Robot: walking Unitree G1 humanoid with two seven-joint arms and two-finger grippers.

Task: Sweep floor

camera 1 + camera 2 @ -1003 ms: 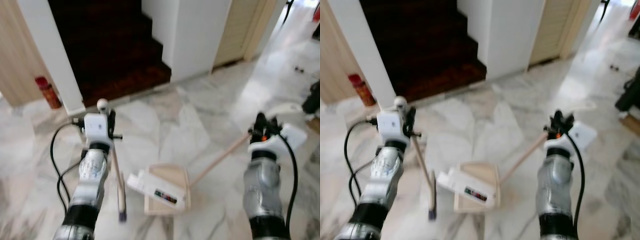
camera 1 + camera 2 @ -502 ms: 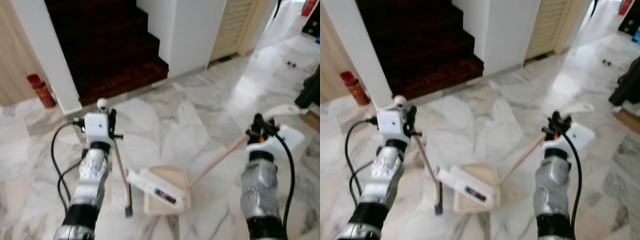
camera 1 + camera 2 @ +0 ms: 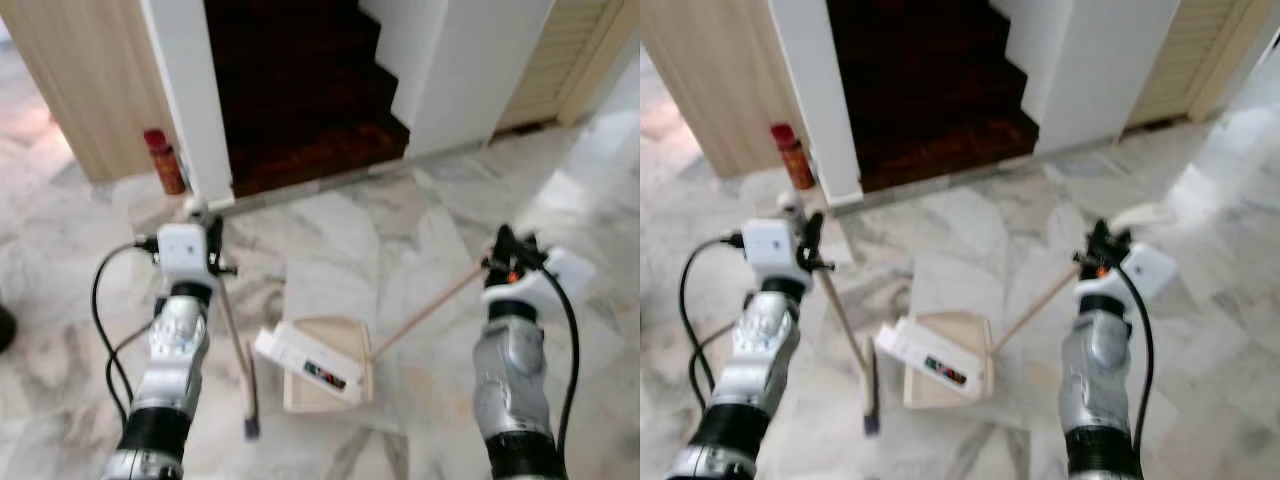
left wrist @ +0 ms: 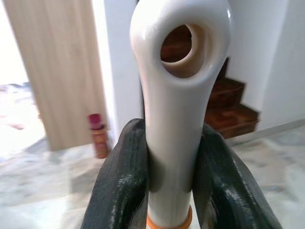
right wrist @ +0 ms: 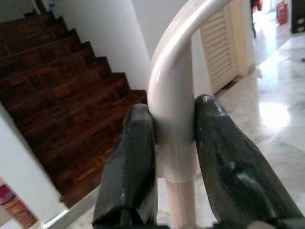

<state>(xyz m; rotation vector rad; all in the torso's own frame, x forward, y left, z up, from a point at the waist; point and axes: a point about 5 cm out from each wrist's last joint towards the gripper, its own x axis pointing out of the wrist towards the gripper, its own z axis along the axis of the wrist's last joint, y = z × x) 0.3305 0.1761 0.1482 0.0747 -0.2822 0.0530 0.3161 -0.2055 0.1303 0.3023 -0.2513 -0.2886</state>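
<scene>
On marble floor [image 3: 400, 250]: left gripper [image 4: 167, 191] clamps broom [image 3: 236, 345]; right gripper [image 5: 174, 152] clamps dustpan [image 3: 325, 365] handle, pan flat.

Glossy veined marble floor [image 3: 350, 240]; dark polished wooden stairs [image 3: 300, 90]; smooth glossy plastic broom handle [image 4: 178, 119]; matt plastic dustpan [image 3: 330, 365].

I am looking into a home's hallway, at the foot of a dark wooden staircase [image 3: 300, 110]. A polished white marble floor [image 3: 400, 220] spreads out from its bottom step. White walls [image 3: 470, 70] flank the stairs, with a pale wood panel [image 3: 90, 80] to their left and a louvred door [image 3: 560, 50] to their right. A red canister [image 3: 164, 162] stands left of the stairs.
</scene>
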